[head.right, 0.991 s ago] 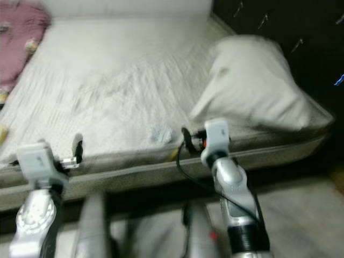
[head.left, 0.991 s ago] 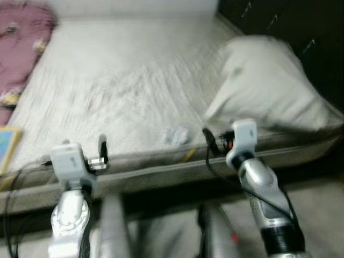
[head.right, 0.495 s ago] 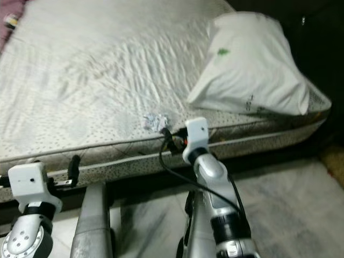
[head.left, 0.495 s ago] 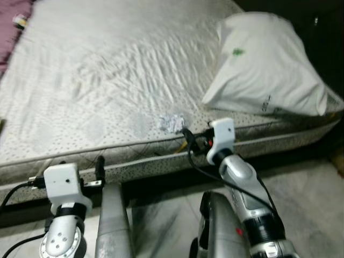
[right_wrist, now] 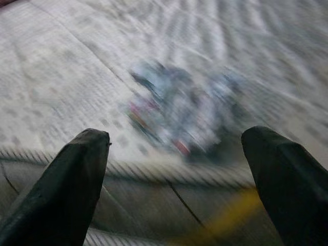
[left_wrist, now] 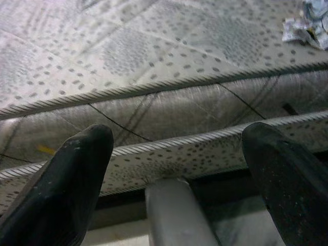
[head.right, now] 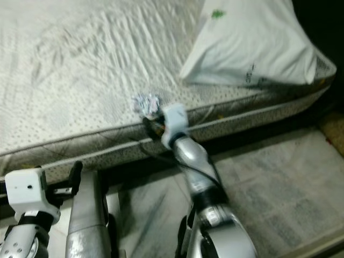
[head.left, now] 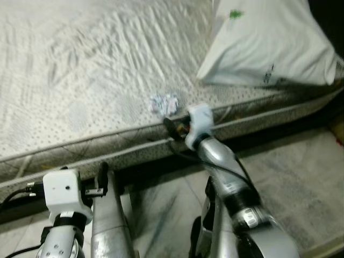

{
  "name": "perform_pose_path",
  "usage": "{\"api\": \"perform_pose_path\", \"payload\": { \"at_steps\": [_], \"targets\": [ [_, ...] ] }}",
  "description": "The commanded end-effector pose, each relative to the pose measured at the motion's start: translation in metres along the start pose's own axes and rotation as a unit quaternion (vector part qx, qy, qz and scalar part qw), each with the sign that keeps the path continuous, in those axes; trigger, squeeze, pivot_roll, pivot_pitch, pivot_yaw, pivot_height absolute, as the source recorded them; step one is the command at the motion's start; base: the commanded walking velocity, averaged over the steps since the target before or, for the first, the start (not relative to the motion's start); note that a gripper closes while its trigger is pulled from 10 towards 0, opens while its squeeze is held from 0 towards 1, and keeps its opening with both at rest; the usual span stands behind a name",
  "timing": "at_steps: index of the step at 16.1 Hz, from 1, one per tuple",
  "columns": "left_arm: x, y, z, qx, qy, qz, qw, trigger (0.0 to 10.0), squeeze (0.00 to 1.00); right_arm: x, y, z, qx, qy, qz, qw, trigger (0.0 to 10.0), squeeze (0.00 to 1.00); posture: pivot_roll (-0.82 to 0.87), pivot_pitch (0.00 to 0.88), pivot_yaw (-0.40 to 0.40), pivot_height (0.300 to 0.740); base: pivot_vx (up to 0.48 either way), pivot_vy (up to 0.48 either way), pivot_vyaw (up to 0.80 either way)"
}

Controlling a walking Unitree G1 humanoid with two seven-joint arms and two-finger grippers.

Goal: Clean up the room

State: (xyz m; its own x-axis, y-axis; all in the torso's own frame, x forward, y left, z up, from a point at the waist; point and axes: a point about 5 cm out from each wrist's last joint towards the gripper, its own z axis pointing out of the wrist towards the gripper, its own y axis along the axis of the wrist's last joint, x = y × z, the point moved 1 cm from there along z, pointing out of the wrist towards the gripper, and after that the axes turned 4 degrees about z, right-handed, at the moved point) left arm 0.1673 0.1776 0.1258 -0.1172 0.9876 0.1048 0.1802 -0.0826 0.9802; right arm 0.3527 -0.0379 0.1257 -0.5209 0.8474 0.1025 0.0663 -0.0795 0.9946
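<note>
Hovering right gripper (right_wrist: 174,154), jaws spread, nears crumpled wrapper (head.left: 163,103).

Crumpled wrapper (head.left: 163,103) near mattress (head.left: 80,80) edge, right pincer (head.left: 171,128) just beside it, pillow (head.left: 269,43) behind

The crumpled wrapper (right_wrist: 179,115) is blurred beyond telling its print.

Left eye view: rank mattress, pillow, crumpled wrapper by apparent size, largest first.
1. mattress, takes up most of the frame
2. pillow
3. crumpled wrapper, far smallest, just ahead of the right gripper
</note>
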Motion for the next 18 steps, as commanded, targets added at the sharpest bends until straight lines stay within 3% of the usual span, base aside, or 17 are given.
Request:
{"api": "perform_pose_path", "payload": {
  "at_steps": [1, 4, 9, 12, 15, 18],
  "targets": [
    [-0.003, 0.003, -0.003, 0.0, -0.008, 0.002, 1.0, 10.0, 0.0, 0.008, 0.002, 0.006, -0.01, 0.003, -0.001, 1.0, 10.0, 0.0, 0.16, 0.295, -0.045, 0.48, 0.0, 0.0, 0.0],
    [-0.004, 0.006, -0.001, -0.002, -0.007, 0.002, 1.0, 10.0, 0.0, 0.015, 0.023, 0.024, -0.049, -0.024, -0.006, 0.999, 10.0, 0.0, 0.17, 0.295, -0.058, 0.48, 0.0, 0.0, 0.0],
    [-0.006, 0.009, 0.0, -0.008, -0.002, 0.004, 1.0, 10.0, 0.0, 0.021, 0.033, 0.034, -0.074, -0.056, -0.027, 0.995, 10.0, 0.0, 0.19, 0.291, -0.069, 0.48, 0.0, 0.0, 0.0],
    [-0.006, 0.009, 0.0, -0.007, 0.002, 0.004, 1.0, 10.0, 0.0, 0.024, 0.027, 0.036, -0.058, -0.07, -0.067, 0.994, 10.0, 0.0, 0.19, 0.292, -0.075, 0.48, 0.0, 0.0, 0.0],
    [-0.006, 0.009, 0.001, -0.008, 0.005, 0.004, 1.0, 10.0, 0.0, 0.026, 0.009, 0.037, 0.002, -0.093, -0.143, 0.985, 10.0, 0.0, 0.2, 0.291, -0.082, 0.48, 0.0, 0.0, 0.0],
    [-0.006, 0.009, 0.002, -0.009, 0.006, 0.005, 1.0, 10.0, 0.0, 0.025, 0.002, 0.037, 0.032, -0.105, -0.155, 0.982, 10.0, 0.0, 0.2, 0.289, -0.086, 0.48, 0.0, 0.0, 0.0]
  ]
}}
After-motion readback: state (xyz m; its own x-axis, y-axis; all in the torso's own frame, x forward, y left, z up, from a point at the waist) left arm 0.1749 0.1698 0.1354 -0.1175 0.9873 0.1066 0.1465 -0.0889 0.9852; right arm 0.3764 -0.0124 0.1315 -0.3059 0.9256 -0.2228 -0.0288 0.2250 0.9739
